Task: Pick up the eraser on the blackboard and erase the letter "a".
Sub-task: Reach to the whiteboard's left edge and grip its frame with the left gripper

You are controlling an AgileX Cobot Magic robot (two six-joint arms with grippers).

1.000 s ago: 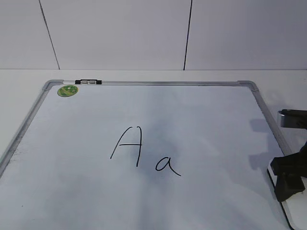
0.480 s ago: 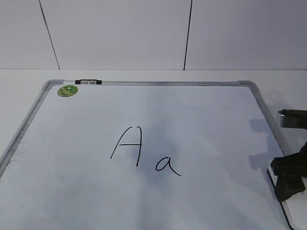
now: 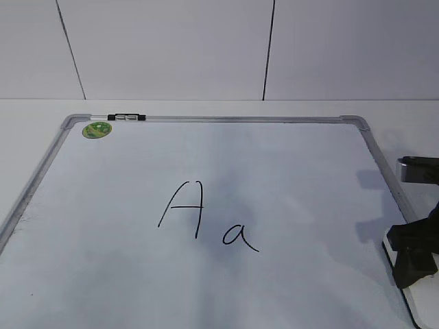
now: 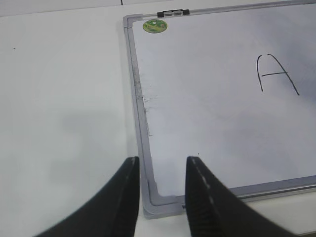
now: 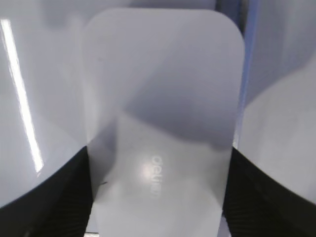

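The blackboard [image 3: 206, 119] lies flat on the table, a white board in a silver frame. The letter "a" [image 3: 239, 236] is written in black just right of a taller capital "A" [image 3: 184, 209]. The white eraser [image 5: 158, 123] lies on the board by its right edge [image 3: 420, 301]. My right gripper [image 5: 158, 153] reaches down over the eraser, with a black finger against each long side; in the exterior view the gripper [image 3: 415, 257] covers part of it. My left gripper [image 4: 162, 160] hovers open and empty above the board's near-left corner [image 4: 158, 202].
A round green sticker [image 3: 97, 129] and a small black-and-silver clip [image 3: 126, 117] sit at the board's far-left corner. A white table [image 4: 64, 98] surrounds the board, with a panelled wall [image 3: 171, 48] behind. A dark part of the right arm [image 3: 418, 170] shows at the right edge.
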